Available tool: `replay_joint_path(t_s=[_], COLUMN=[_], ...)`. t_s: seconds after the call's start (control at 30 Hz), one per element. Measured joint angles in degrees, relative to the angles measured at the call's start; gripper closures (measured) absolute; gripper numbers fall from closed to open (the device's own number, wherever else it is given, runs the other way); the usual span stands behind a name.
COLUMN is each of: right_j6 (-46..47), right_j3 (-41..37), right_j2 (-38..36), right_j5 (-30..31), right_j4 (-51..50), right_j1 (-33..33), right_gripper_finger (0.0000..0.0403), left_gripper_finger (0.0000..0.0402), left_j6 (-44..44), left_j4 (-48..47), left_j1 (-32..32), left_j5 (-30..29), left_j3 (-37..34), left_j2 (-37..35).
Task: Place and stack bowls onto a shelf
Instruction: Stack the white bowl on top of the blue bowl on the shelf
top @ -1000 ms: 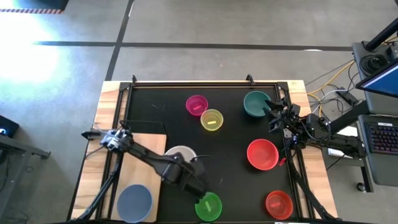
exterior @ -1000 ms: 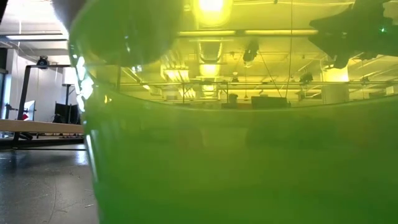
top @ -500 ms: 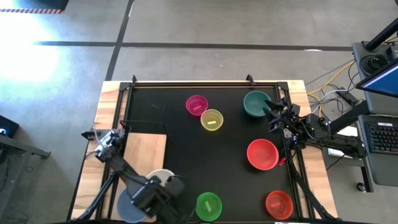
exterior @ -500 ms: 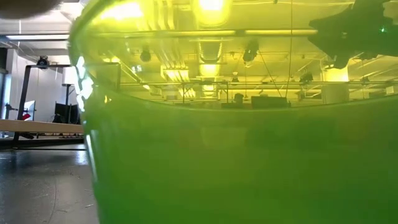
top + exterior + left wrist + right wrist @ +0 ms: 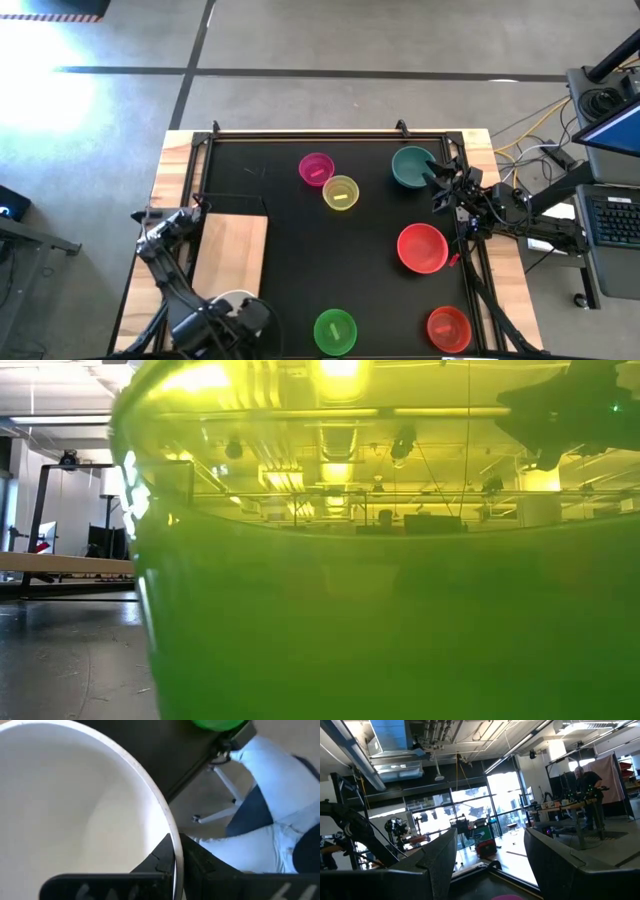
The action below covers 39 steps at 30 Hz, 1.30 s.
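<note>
My left gripper (image 5: 235, 318) (image 5: 176, 841) is at the table's near left corner, shut on a white bowl (image 5: 226, 299) (image 5: 75, 805). It hangs over the near end of the light wooden shelf (image 5: 232, 248). No grey-blue bowl shows; the arm and the white bowl cover that spot. On the black mat rest a magenta bowl (image 5: 316, 168), a yellow bowl (image 5: 341, 192), a teal bowl (image 5: 410, 165), a large red bowl (image 5: 422, 247), a small red bowl (image 5: 448, 327) and a green bowl (image 5: 335, 331) (image 5: 380, 610). My right gripper (image 5: 438, 180) (image 5: 490, 845) waits open beside the teal bowl. My left gripper pinches the white bowl's rim (image 5: 173, 832), one finger (image 5: 159, 860) inside the bowl and the other finger (image 5: 202, 867) outside its wall. The bowl's mouth faces up. Whether its bottom rests on anything, the bowl itself hides.
A black frame rail (image 5: 330, 133) runs along the mat's far side, with rails on the left and right. A person's leg in jeans (image 5: 270, 820) stands just past the table's near edge. The green bowl fills the low view. Bare mat lies around the middle (image 5: 300, 260).
My left gripper has carried the white bowl from the mat's middle toward the table's left and near edges. It now sits over the shelf's near end, where the grey-blue bowl showed before. The right arm has kept still.
</note>
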Motion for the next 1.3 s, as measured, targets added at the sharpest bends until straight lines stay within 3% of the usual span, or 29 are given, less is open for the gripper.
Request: replay_joint_path(t_s=[0.5,0.73,1.1,1.3], right_j6=[0.0,-0.01,-0.01,-0.01], right_j3=[0.0,0.01,-0.01,0.01], right_j2=[0.04,0.04,0.04,0.04], right_j5=[0.0,0.0,0.0,0.0], right_j4=[-0.02,0.0,-0.02,-0.02], right_j1=[0.0,0.0,0.0,0.0], right_gripper_finger=[0.0183,0.0183,0.0183,0.0183], left_gripper_finger=[0.0402,0.0399,0.0319,0.0301], left_j6=[-7.09,-7.57,-9.76,-9.98], left_j4=[-0.03,0.09,1.7,1.69], left_j1=[-2.16,-2.16,-2.16,-2.13], left_j5=[4.48,4.9,5.59,5.67], left_j3=[-16.0,-16.32,-16.09,-15.89], left_j2=[-5.17,-5.09,-4.1,-4.1])
